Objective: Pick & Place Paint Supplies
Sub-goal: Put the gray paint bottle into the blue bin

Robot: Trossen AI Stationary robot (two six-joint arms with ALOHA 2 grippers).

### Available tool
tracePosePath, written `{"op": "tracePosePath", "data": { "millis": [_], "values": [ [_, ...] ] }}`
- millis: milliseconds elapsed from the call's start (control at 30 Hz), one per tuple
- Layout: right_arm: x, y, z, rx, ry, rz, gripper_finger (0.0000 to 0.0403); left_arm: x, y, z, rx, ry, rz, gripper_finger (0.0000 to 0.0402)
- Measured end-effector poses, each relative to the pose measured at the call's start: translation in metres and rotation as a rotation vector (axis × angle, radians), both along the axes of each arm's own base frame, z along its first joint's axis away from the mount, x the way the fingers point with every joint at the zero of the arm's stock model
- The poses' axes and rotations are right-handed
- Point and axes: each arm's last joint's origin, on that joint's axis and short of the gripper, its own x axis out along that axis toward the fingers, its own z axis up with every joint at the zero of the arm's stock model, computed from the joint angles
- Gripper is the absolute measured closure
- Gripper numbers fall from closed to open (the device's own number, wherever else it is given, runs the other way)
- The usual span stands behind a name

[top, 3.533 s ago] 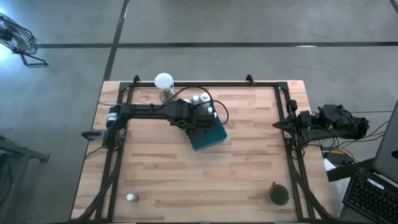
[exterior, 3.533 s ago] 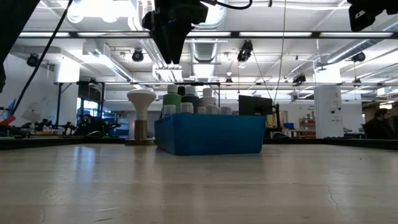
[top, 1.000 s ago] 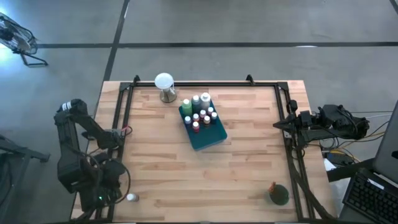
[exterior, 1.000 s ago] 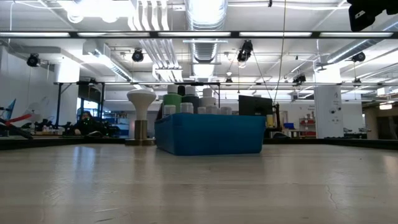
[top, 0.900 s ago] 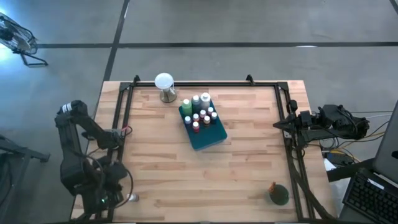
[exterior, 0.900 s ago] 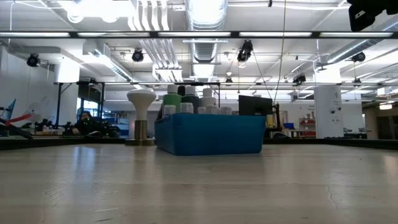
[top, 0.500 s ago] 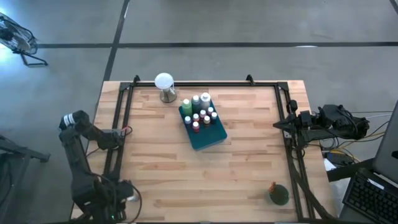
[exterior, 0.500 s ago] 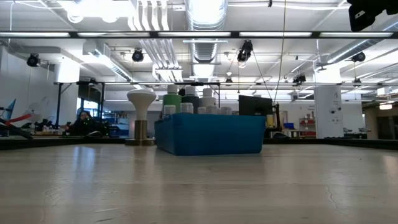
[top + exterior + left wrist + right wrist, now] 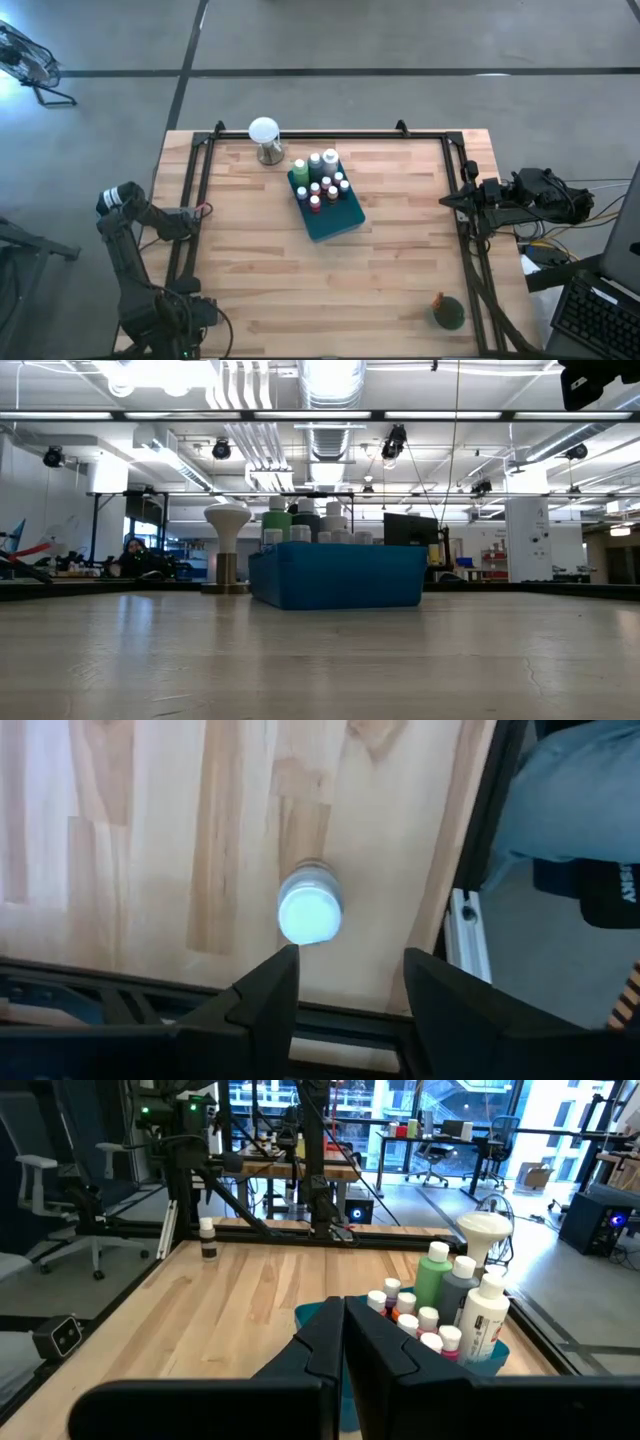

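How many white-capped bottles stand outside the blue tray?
1: a small bottle at the table's lower-left corner in the overhead picture, just beyond the left gripper's open fingers. None seems hidden.

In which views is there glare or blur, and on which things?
Left wrist view: the white-capped bottle is soft and overexposed, and window light washes out the table. Low view: ceiling lights flare, and the near table is blurred. Right wrist view: bright windows behind, while the tray stays sharp.

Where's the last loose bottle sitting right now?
The white-capped bottle stands at the table's near left corner, far from the teal tray. In the left wrist view it stands upright just beyond the open left gripper, untouched.
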Motion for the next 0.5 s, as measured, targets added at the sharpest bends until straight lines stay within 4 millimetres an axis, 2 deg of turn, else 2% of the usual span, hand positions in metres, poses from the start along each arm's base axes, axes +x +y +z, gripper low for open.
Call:
{"op": "tracePosePath", "data": {
  "millis": [500],
  "values": [
    [0.000,0.000,0.000,0.000,0.000,0.001,0.0394,0.014,-0.004,-0.021,0.106,0.026,-0.075,0.0216]
  ]
}}
